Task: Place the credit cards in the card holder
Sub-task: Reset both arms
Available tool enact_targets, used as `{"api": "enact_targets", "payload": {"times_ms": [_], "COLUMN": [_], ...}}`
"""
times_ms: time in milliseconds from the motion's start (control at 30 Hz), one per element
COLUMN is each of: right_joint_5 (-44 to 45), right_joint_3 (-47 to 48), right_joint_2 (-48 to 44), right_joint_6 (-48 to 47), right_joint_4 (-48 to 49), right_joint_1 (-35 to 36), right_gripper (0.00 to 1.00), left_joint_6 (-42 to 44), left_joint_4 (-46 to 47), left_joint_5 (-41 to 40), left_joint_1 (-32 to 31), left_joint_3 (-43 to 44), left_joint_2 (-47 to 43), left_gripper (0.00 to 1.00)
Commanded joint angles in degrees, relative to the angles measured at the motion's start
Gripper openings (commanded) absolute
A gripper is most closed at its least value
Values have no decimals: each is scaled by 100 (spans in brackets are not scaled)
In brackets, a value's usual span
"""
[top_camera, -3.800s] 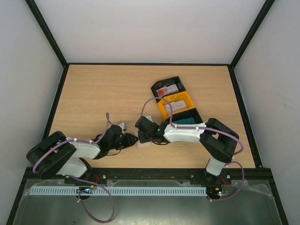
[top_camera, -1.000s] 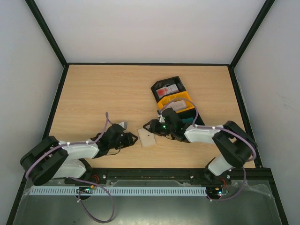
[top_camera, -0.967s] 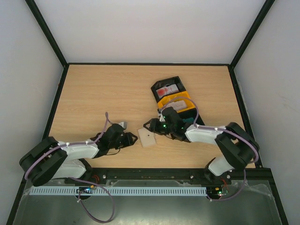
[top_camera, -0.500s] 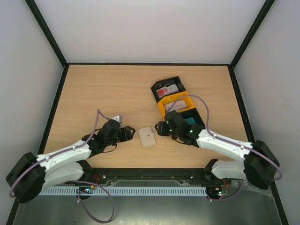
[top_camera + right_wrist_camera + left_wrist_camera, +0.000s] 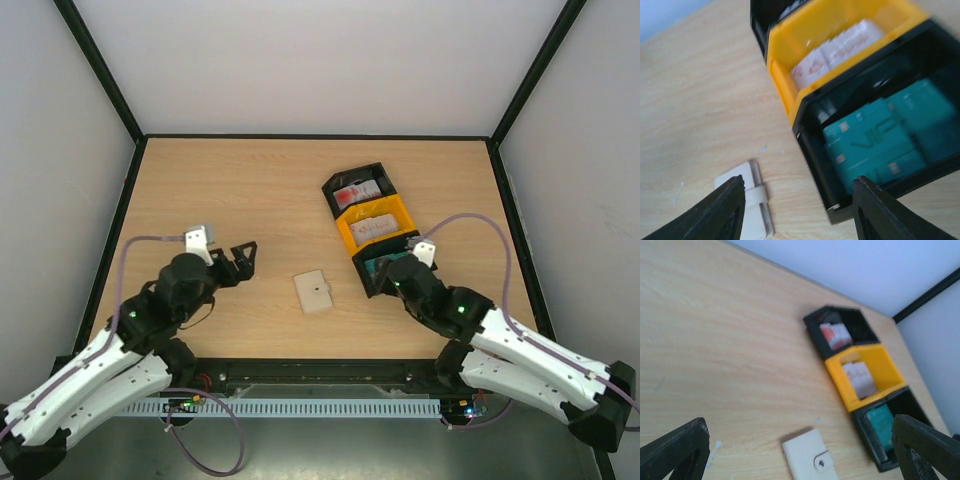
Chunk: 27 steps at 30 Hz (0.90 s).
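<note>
The card holder (image 5: pixel 314 292) lies closed and flat on the wooden table, its snap tab up; it also shows in the wrist views (image 5: pixel 807 460) (image 5: pixel 746 206). Nothing touches it. Credit cards sit in three bins: red-printed ones (image 5: pixel 358 193), white ones with red print (image 5: pixel 378 227) (image 5: pixel 836 49), and teal ones (image 5: pixel 881 141) (image 5: pixel 878 419). My left gripper (image 5: pixel 243 260) hangs open and empty, left of the holder. My right gripper (image 5: pixel 383 274) is open and empty above the near edge of the teal cards' bin, its fingers (image 5: pixel 716 212) framing the holder and that bin.
The far black bin (image 5: pixel 372 172), the orange bin (image 5: pixel 347 234) and the near black bin (image 5: pixel 410 243) stand in a slanted row right of centre. Black frame rails (image 5: pixel 122 215) border the table.
Both arms have drawn back and up from the card holder, the left to the left, the right toward the teal bin. Both grippers have opened wider. The holder stayed in place.
</note>
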Motion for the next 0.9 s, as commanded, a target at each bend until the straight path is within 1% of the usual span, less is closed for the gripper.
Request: {"api": "enact_targets", "payload": {"times_ms": [0, 200, 367, 533, 700, 867], "right_joint_5": [1271, 2070, 2641, 2925, 3063, 3067], "right_joint_3": [469, 1463, 2252, 2644, 2738, 2648], "right_joint_2": [-650, -1123, -1438, -1962, -2177, -2220], "right_joint_6": [173, -550, -869, -1218, -1277, -1242], "right_joint_4": [-734, -1236, -1782, -1914, -2105, -2082], "right_joint_1": [41, 40, 38, 40, 40, 40], "right_gripper": [61, 74, 84, 96, 100, 99], "left_joint_6": [426, 945, 1338, 1585, 1721, 1612], "left_joint_4": [-906, -1587, -1963, -2171, -2216, -2225], "left_joint_5": [-773, -1405, -1711, -1941, -1840, -1861], "left_joint_1": [33, 33, 33, 34, 34, 46], "left_joint_3": [691, 1640, 2313, 2709, 2792, 2634], "left_joint_2": [-620, -1162, -1411, -1581, -1724, -1757], "left_gripper": [100, 100, 100, 100, 100, 100]}}
